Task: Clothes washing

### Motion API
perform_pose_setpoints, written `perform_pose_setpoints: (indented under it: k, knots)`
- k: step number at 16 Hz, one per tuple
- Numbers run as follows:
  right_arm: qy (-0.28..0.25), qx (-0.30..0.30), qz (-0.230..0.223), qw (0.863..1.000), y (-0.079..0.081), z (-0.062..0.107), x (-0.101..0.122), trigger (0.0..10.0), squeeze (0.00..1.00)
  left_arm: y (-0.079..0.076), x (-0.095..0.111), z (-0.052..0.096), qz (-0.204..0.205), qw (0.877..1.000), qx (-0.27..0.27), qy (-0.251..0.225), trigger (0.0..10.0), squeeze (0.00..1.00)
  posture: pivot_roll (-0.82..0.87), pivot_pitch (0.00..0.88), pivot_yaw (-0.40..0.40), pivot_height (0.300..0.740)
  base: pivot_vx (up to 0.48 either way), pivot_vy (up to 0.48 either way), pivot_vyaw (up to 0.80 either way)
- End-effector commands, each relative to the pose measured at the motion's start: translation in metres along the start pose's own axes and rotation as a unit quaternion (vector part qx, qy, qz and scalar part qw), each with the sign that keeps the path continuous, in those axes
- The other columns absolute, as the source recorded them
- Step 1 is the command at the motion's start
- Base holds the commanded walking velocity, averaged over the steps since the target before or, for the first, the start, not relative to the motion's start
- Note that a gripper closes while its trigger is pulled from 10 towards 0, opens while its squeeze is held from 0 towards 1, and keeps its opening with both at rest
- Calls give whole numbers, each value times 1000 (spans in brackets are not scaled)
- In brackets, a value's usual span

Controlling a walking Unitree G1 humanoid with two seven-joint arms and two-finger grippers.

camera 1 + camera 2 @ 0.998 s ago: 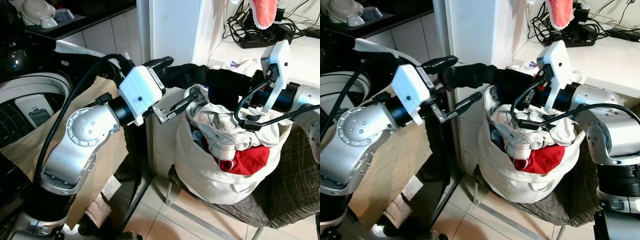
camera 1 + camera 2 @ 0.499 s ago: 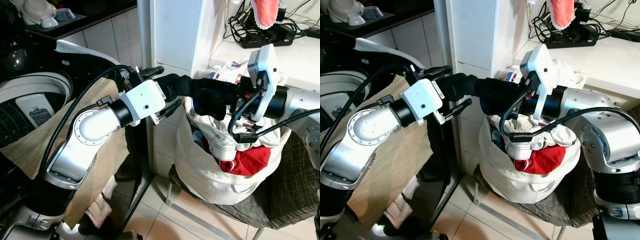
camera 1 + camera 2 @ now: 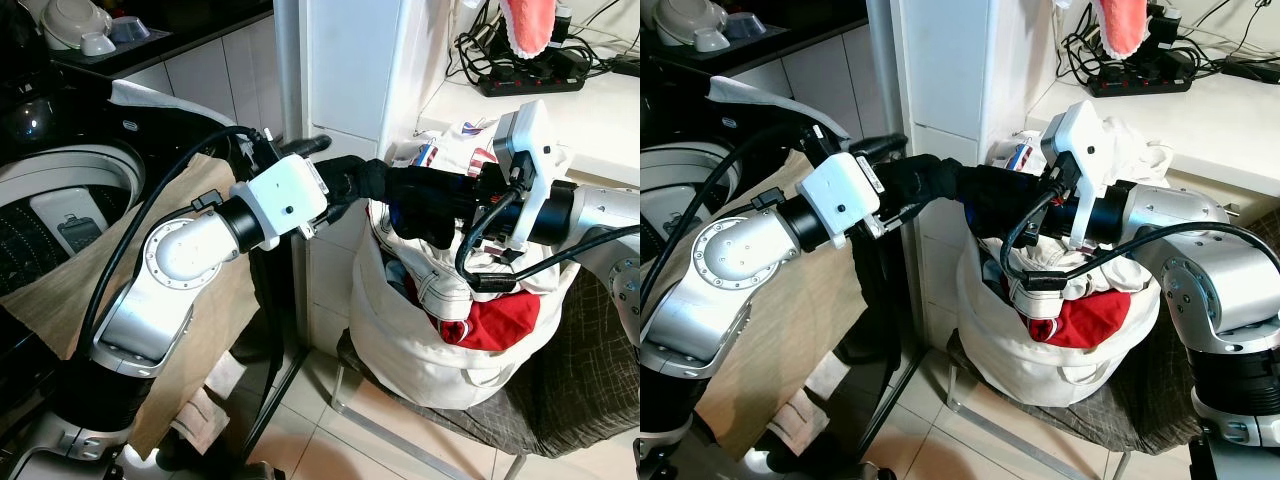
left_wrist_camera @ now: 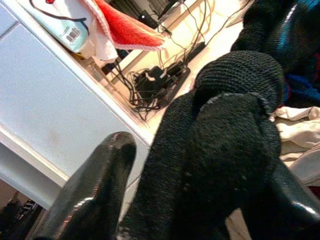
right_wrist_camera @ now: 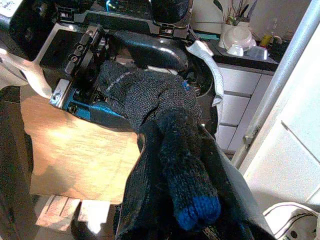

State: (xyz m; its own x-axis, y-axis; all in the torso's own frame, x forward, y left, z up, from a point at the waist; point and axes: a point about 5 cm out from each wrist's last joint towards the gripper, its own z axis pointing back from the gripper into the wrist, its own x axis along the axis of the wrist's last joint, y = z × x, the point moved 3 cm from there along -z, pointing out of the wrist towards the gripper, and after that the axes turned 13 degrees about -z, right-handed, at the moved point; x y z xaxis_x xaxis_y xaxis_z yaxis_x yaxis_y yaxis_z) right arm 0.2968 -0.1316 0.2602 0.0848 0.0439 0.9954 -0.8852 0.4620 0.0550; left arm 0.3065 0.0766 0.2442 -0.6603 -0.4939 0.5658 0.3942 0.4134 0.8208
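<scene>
Here a dark knitted garment (image 3: 420,195) stretches level between both tools, above the white laundry bag (image 3: 420,345). The left tool (image 3: 335,185) has its fingers open around one end; the right tool (image 3: 1025,205) clamps the other end. The right wrist view adds the garment's blue tip and, beyond the tool, a tan cloth (image 5: 75,155). The left wrist view adds a power strip (image 4: 165,80) on the worktop (image 4: 220,20) beyond its tool.

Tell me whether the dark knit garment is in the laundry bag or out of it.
Out. The dark knit garment stretches between the left hand and right hand, above the white laundry bag.
</scene>
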Motion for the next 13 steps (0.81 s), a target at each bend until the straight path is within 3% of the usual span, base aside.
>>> perform_pose_setpoints:
  k: [1,9,11,13]
  knots:
    - [8,-1,14,1000,2,0,2,0,0,2,-3,2,-4,1000,-2,0,0,0,-38,0,45,740,0,0,0]
    - [10,-2,13,1000,1,-2,0,0,0,6,-8,2,-4,1000,12,11,0,0,-34,0,38,740,0,0,0]
    - [15,-37,33,999,-7,-2,0,10000,0,9,-9,3,-8,1000,22,15,0,0,-33,0,36,740,0,0,0]
    - [16,-39,34,999,-8,-2,0,10000,0,12,-9,3,-1,999,29,16,0,0,-33,0,34,740,0,0,0]
